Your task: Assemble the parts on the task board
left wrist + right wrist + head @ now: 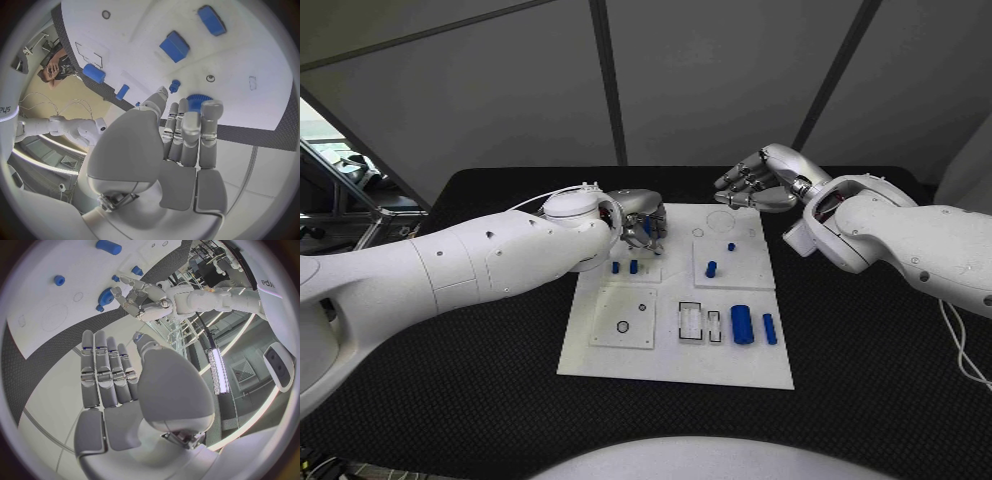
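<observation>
nearest the head camera, along the board's near edge, a thick blue cylinder (pixel 741 325) and a thinner blue bar (pixel 770 328) lie flat on the task board (pixel 675 365), both with their long axes running away from the robot, just beside a pair of rectangular slots (pixel 700 322). further in, two small blue pegs (pixel 625 267) stand near the board's left side, and a blue peg (pixel 711 268) stands on the raised square toward the right.

the left hand (pixel 635 220) hangs over the board's far left corner. in the left wrist view its fingers (pixel 190 131) are held bent and close together, pinching nothing, and a toothed blue part (pixel 199 99) lies on the board just beyond their tips, so it sits directly ahead of that hand; whether a tip touches it cannot be told.

the right hand (pixel 762 180) hovers off the board's far right corner, above the black table (pixel 877 340), well apart from every blue piece. its fingers (pixel 106 370) are straight and side by side, holding nothing.

judged from this, the left hand is much the nearer to a part, and the toothed piece ahead of its fingertips looks like the likely next pick.
</observation>
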